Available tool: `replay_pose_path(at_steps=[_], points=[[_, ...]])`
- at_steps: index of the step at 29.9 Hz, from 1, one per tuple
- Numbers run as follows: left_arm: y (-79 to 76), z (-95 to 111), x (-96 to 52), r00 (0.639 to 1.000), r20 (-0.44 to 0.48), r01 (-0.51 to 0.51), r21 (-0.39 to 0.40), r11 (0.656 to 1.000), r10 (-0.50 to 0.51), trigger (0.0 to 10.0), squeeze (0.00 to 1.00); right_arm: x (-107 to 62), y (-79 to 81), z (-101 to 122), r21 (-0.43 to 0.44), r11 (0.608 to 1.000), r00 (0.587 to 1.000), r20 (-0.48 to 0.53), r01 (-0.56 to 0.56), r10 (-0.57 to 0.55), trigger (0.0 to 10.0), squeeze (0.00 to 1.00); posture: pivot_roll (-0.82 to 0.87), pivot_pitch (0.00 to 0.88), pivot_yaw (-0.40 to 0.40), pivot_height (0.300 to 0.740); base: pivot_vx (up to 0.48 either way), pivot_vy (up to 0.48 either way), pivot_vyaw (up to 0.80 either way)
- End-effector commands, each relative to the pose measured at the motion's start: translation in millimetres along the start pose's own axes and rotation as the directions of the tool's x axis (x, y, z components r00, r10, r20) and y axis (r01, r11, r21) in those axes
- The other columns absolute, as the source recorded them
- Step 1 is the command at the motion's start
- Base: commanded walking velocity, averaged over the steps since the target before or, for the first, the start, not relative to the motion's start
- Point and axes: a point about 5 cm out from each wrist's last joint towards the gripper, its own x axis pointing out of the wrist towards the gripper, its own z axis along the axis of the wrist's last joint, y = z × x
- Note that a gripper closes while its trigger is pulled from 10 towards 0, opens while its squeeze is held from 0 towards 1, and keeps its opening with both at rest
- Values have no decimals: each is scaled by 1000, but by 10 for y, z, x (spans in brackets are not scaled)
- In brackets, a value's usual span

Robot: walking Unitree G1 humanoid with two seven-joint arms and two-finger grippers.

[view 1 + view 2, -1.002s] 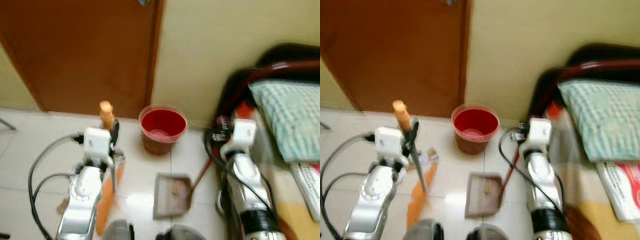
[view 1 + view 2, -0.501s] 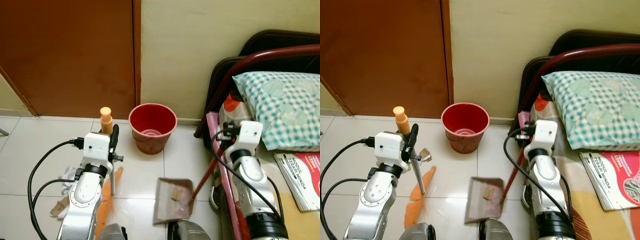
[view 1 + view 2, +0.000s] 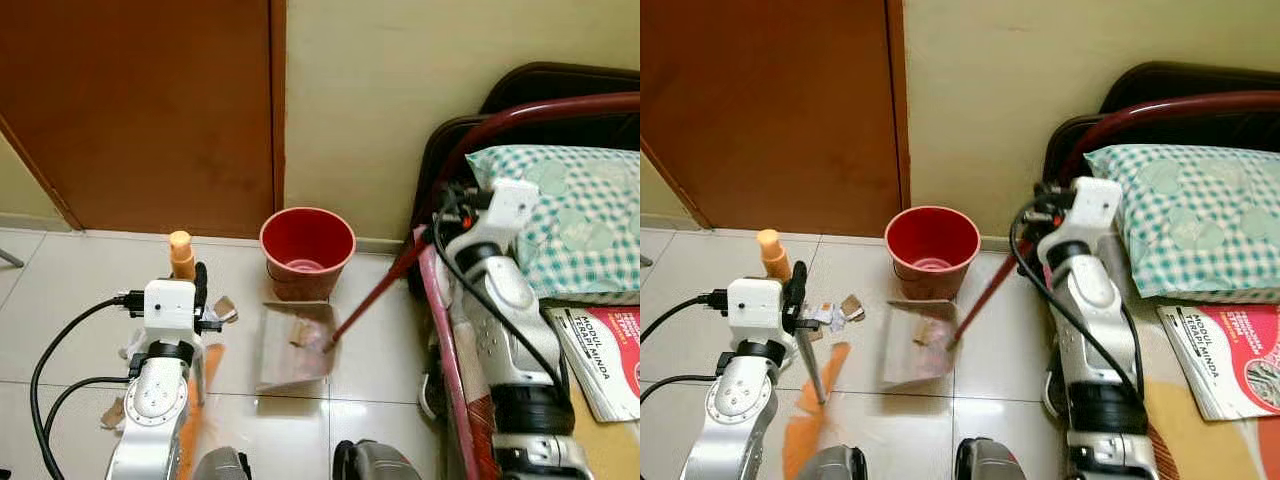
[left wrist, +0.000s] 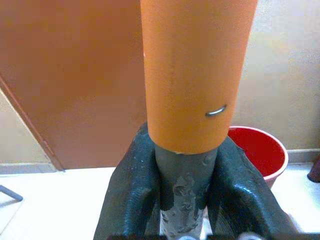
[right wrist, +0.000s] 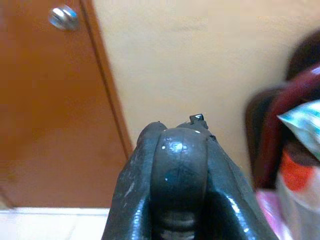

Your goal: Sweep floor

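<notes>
My left gripper (image 3: 197, 301) is shut on the grey shaft of a broom (image 4: 186, 197), just below its orange grip (image 3: 181, 254). The orange bristles (image 3: 806, 419) rest on the tiles by my left side. My right gripper (image 5: 177, 186) is shut on the top end of the dustpan's red handle (image 3: 385, 285), raised beside the bed. The grey dustpan (image 3: 292, 349) hangs just off the floor in front of the red bucket (image 3: 307, 251), with a few scraps (image 3: 298, 331) in it. Paper scraps (image 3: 221, 308) lie on the floor near the broom.
A brown door (image 3: 150, 110) and a cream wall (image 3: 400, 90) close off the far side. On the right stands a bed with a red frame (image 3: 520, 108), a checked pillow (image 3: 1185, 215) and a magazine (image 3: 610, 355). Black cables (image 3: 60, 345) loop by my left arm.
My right arm has risen and swung the dustpan forward and to the left, up against the bucket. My left arm with the broom has shifted a little left.
</notes>
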Motion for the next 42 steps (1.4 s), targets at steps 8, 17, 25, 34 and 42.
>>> replay_pose_path(at_steps=[8, 17, 25, 34, 42], points=[[-52, -48, -4, 1000, -21, -6, -11, 1000, 5, 10000, 0, 165, 248, 508, 77, 983, 982, 107, -166, 158, 10000, 0, 25, 72, -72, 740, 0, 0, 0], [-149, -27, 35, 999, -9, 37, -40, 999, -37, 10000, 0, 372, 427, 1178, -42, 979, 913, 355, -198, 199, 10000, 0, 18, 71, -73, 740, 0, 0, 0], [-195, 8, 63, 999, 5, 54, -53, 997, -54, 10000, 0, 527, 752, 1595, -278, 941, 808, 499, -195, 315, 10000, 0, 24, 70, -72, 740, 0, 0, 0], [-229, 19, 59, 998, 8, 68, -64, 996, -68, 10000, 0, 550, 1170, 1364, -606, 775, 707, 467, -182, 531, 10000, 0, 45, 74, -78, 740, 0, 0, 0], [-237, 20, 49, 998, 8, 70, -65, 995, -70, 10000, 0, 444, 1295, 851, -705, 662, 681, 356, -253, 639, 10000, 0, 53, 78, -77, 740, 0, 0, 0]])
